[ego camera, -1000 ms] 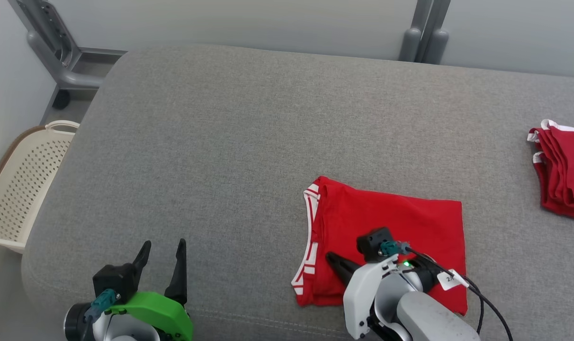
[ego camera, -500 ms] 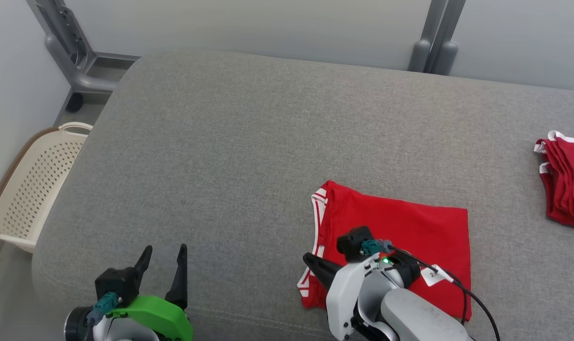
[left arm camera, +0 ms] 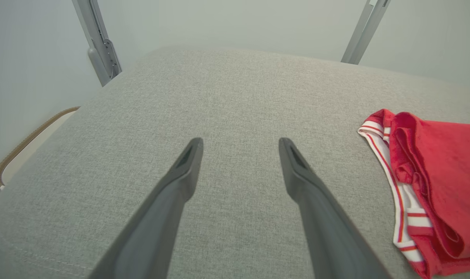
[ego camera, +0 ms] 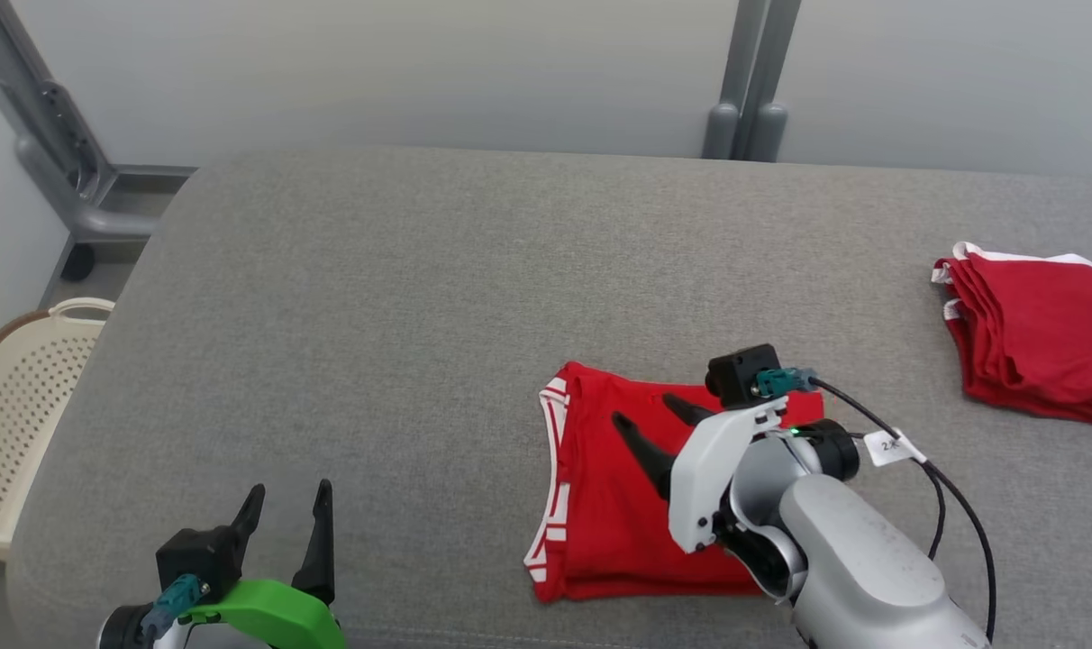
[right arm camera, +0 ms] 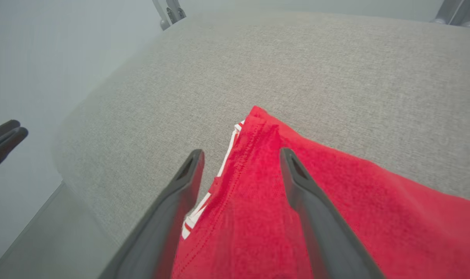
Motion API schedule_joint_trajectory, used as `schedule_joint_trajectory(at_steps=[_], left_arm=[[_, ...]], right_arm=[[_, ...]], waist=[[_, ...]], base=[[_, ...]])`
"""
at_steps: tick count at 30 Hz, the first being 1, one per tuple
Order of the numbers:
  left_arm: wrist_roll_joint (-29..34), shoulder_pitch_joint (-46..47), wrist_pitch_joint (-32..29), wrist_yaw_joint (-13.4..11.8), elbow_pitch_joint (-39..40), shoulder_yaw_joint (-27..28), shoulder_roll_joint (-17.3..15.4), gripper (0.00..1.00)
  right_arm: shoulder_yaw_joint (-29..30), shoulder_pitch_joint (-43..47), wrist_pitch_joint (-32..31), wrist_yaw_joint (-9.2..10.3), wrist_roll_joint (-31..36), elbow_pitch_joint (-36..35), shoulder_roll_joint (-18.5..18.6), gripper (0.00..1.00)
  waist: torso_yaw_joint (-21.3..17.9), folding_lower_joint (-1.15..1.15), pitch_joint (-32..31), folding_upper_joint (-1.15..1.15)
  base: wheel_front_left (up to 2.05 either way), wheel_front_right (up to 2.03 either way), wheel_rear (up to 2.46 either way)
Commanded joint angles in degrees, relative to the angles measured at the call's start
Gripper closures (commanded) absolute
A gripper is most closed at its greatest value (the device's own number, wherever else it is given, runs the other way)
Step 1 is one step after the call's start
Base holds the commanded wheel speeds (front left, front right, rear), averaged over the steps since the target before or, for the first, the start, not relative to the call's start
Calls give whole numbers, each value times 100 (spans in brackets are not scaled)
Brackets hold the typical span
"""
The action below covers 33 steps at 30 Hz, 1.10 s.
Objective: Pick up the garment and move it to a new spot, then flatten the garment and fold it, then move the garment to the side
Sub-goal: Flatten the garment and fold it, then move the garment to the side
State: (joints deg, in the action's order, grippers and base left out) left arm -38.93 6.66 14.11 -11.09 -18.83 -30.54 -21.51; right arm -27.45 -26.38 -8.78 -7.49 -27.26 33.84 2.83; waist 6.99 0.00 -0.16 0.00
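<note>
With open left end effector [ego camera: 291, 489] idle and open right end effector [ego camera: 642, 408] over folded red garment [ego camera: 600, 514], seems due for gripping, then moving aside.

A wide gray fabric-covered surface [ego camera: 375, 297] with rounded corners spans the frame from left to right. A folded red garment [ego camera: 600, 505] with a white-striped band along its left edge lies flat on it at lower center, near the front edge. A stack of folded red clothes [ego camera: 1032, 342] with white trim rests at the right edge, well apart from the garment.
</note>
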Motion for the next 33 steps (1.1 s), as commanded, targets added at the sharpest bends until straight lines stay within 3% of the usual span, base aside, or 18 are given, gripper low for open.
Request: schedule_joint_trajectory(at_steps=[1,16,23,33], left_arm=[[-11,-56,-6,-33,30,19,-53,0],[-19,-12,-30,-130,275,47,-152,0],[8,118,-46,-96,281,9,-147,0],[48,305,-45,-70,247,-2,-168,0]], right_arm=[[176,109,-118,2,103,-45,14,0],[2278,955,-1345,2,1093,-991,7,0],[2634,1128,-1554,2,1161,-1142,10,0],[2668,1012,-1584,2,1057,-689,10,0]], waist=[[-231,0,-120,0],[-670,0,71,0],[-619,0,249,0],[-457,0,550,0]], base=[[0,0,0],[0,0,0],[0,0,0],[0,0,0]])
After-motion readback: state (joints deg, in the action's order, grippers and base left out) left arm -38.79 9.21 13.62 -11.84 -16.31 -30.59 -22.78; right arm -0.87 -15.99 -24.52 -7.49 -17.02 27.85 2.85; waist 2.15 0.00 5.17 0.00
